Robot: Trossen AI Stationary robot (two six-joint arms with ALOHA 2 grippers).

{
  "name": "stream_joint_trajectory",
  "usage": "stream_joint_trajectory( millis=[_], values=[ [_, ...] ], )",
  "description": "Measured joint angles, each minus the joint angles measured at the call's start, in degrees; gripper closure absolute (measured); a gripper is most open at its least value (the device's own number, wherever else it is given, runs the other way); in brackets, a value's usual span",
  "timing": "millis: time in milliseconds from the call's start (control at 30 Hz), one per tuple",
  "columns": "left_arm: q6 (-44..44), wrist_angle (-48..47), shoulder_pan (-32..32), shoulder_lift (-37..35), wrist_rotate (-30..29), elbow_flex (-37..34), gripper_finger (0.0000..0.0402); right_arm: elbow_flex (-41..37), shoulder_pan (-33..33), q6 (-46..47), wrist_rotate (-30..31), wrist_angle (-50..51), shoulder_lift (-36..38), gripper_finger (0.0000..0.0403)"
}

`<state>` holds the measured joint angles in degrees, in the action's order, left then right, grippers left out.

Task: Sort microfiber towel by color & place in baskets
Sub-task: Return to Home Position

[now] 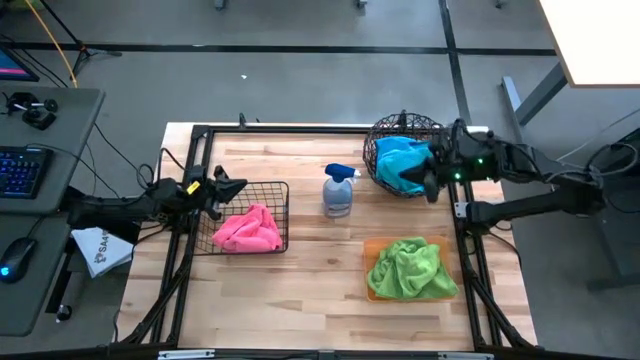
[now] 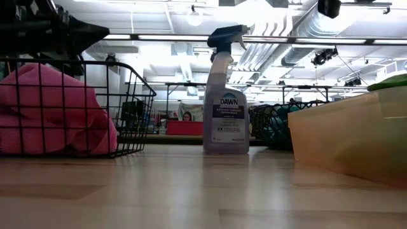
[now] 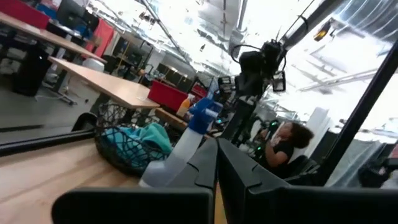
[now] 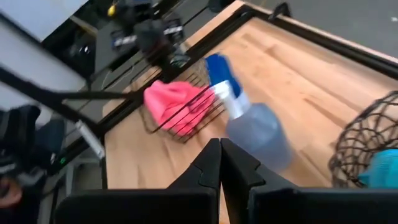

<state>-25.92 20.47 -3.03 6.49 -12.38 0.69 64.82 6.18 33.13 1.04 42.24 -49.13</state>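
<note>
A pink towel (image 1: pixel 248 230) lies bunched in the square black wire-grid basket (image 1: pixel 280 190) on the table's left. A blue towel (image 1: pixel 402 163) fills the round woven-wire basket (image 1: pixel 385 135) at the far right. A green towel (image 1: pixel 408 268) lies heaped in the orange bin (image 1: pixel 372 248) at the near right. My left gripper (image 1: pixel 235 187) hovers over the black basket's far left corner, fingers shut (image 3: pixel 216 162). My right gripper (image 1: pixel 432 185) hangs at the round basket's right near side, shut (image 4: pixel 221 158) and empty.
A Dawn spray bottle (image 1: pixel 338 190) with a blue trigger head stands upright mid-table between the black basket and the round basket. A black metal frame (image 1: pixel 190 150) borders the table. Bare wood lies along the near edge. A person (image 3: pixel 286 140) sits beyond the table.
</note>
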Motion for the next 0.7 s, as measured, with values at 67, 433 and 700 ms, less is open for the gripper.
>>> stream_joint_trajectory(
  millis=[67,433,700],
  values=[
    [-2.1,0.0,0.0,0.0,0.0,0.0,0.0401,0.0,-3.9,-0.2,2.2,0.8,0.1,0.0402],
    [-3.9,-0.1,0.0,0.0,0.2,0.0,0.0401,-2.1,-34.1,2.1,23.7,3.6,2.1,0.0403],
    [-3.9,-0.3,0.0,0.0,0.2,0.0,0.0401,-26.1,-36.2,-3.4,25.8,-27.8,16.2,0.0403]
  ],
)
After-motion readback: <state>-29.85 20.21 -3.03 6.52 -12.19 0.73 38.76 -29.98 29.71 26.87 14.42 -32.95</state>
